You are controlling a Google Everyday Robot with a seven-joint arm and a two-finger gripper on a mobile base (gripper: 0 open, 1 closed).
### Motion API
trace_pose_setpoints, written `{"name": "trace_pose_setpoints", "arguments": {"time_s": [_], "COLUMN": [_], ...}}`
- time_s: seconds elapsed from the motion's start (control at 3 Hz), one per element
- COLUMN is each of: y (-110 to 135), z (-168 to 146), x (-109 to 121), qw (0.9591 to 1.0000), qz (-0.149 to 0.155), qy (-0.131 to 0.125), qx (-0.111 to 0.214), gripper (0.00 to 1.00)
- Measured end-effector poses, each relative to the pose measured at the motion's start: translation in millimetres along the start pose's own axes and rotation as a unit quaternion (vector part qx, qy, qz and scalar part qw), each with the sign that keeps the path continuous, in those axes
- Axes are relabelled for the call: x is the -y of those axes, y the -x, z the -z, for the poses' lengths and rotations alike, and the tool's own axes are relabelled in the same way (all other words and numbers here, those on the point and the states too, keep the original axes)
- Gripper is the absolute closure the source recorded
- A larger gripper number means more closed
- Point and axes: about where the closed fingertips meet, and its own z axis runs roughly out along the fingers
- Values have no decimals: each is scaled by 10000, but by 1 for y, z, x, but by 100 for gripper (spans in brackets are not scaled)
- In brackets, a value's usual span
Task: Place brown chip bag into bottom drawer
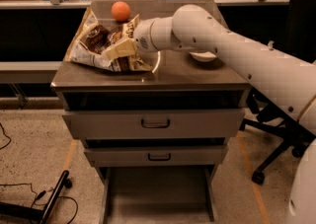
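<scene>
The gripper [120,50] lies against the crinkled foil brown chip bag [93,45] at the left of the smooth metal cabinet top [197,77]; whether it grips cannot be told. The white arm [247,55] hides most of a pale bowl [203,57], and the frame's near edge cuts off the open, flat grey bottom drawer [158,193].

Foil, grey metal and smooth plastic at your cabinet.
You see the brown chip bag [96,45] as crinkled foil, glossy in its dark brown parts and duller on the white printed panel. Your gripper [120,50], matt cream plastic, is at the bag's near right side over the cabinet top [197,77], a smooth grey metal sheet with a soft sheen. The arm [237,55] has a smooth white plastic shell, lightly glossy. The bottom drawer [158,196] is plain matt grey metal, like the two upper drawers [98,124] with their dark handles [155,124]. The orange ball [120,11] looks smooth and matt, the bowl [205,57] white and smooth, the floor [44,159] speckled and rough.
</scene>
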Motion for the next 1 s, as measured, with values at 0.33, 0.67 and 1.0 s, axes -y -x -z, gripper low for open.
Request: {"name": "trace_pose_setpoints", "arguments": {"time_s": [0.33, 0.67, 1.0], "y": [-1, -1, 0], "z": [-9, -11, -13], "x": [-6, -8, -10], "qw": [9999, 9999, 9998], "qz": [61, 69, 70], "qy": [56, 75, 95], "qx": [127, 131, 128], "gripper": [17, 39, 64]}}
